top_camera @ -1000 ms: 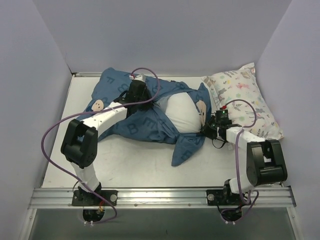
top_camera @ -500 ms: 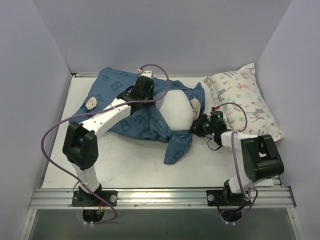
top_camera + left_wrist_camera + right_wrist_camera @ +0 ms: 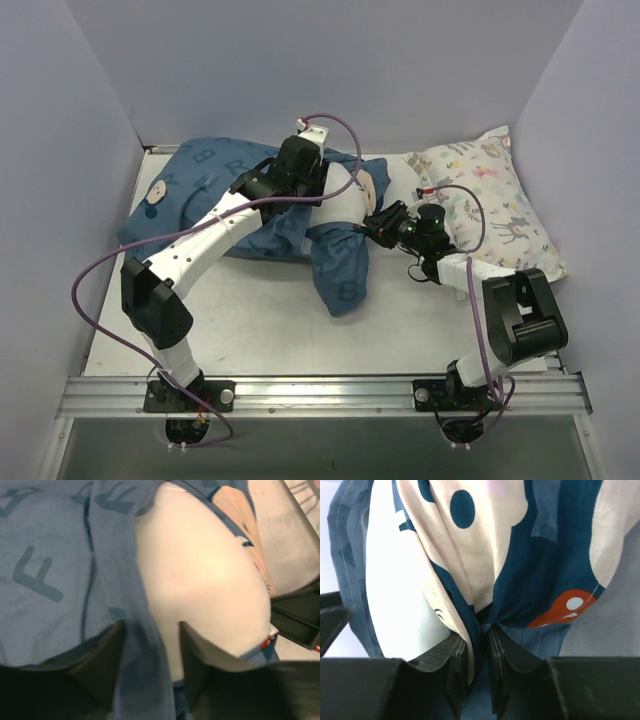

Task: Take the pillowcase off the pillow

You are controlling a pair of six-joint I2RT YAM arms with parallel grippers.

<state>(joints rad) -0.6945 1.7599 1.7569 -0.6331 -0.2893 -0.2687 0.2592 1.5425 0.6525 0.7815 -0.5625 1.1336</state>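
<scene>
The left gripper [image 3: 150, 630] has just let go. Its jaws, clenched a second ago, now stand apart, and a fold of the pillowcase [image 3: 210, 200] lies loose between them without being pinched. In the same second the left arm has swung toward the upper middle of the frame, over the open end of the case.

The right gripper [image 3: 480, 635] stays clenched on a bunch of the pillowcase's hem. It has carried that bunch up and to the left, away from the floral pillow [image 3: 490, 200] at the right.

The blue bulk has slid toward the upper left of the counter [image 3: 260, 310], and its round face patch [image 3: 155, 190] has moved with it. One flap [image 3: 340, 275] droops toward the lower middle.

The pillow [image 3: 200, 580] shows only as a white bulge at the opening, just beside the left gripper. Less of it is bare than a second ago.

The puffy shape of the case suggests most of the pillow is already inside, so the job looks well along. With the left gripper free, a fresh hold is probably next. The right gripper's hold keeps the opening from closing over.
</scene>
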